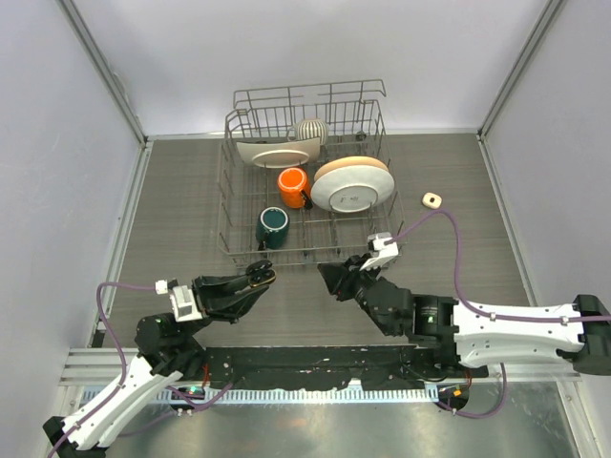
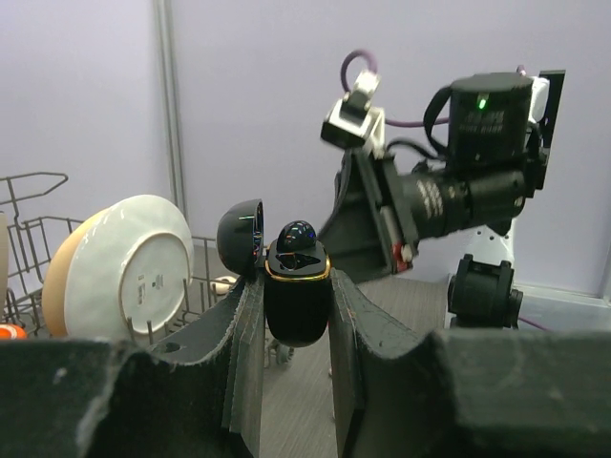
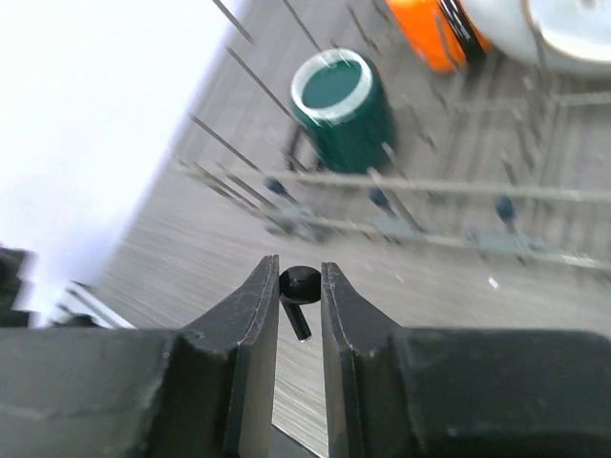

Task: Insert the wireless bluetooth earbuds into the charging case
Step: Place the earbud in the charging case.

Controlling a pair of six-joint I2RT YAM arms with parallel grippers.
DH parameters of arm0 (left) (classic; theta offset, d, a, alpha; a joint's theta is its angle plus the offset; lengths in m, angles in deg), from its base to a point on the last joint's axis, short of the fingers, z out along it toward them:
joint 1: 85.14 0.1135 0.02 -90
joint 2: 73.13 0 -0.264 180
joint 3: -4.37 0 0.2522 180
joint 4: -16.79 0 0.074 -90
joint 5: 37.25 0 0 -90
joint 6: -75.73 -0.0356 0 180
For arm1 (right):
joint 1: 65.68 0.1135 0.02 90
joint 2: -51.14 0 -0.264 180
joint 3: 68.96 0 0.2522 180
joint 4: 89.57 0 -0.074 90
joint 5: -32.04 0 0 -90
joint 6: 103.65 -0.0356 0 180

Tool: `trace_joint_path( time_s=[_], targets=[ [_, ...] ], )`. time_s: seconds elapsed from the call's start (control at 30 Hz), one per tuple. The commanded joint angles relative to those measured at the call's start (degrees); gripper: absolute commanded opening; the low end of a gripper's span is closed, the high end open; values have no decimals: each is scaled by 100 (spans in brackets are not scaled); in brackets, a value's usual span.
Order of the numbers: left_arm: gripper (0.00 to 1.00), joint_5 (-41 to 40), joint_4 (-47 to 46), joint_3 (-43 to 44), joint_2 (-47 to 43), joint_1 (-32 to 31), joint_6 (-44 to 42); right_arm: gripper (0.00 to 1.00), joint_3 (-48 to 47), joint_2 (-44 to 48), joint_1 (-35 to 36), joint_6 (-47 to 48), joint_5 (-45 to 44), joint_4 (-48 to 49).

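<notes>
Black earbud [image 3: 304, 283] is pinched in my right gripper [image 3: 300, 269], jaws closed on its head with the stem pointing down. It hangs above the table [image 1: 172, 210], just short of the dish rack [image 1: 229, 205]. Across from it, my left gripper [image 2: 294, 286] is clamped on the black charging case [image 2: 296, 310], which stands upright with its lid [image 2: 239, 234] swung open to the left. A glossy black dome [image 2: 298, 235] shows in the case's mouth, possibly an earbud already seated, though I can't be sure from the wrist view. The two grippers face each other, near but apart. In the rack beyond sit a green mug [image 1: 273, 227], an orange mug [image 1: 292, 183] and a tilted plate [image 1: 351, 183]. Farther right on the table lies a small cream object [image 1: 431, 198].
</notes>
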Motion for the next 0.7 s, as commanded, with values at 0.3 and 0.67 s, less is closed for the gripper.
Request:
trace_joint_path(
  time_s=[0.3,0.67],
  targets=[
    [0,-320,-256,-776,-269,-14,-56,1,-344,-556,473,2124,350,4698],
    [0,-470,-318,-767,-76,-14,-118,1,-748,-1487,930,3004,780,6448]
  ],
)
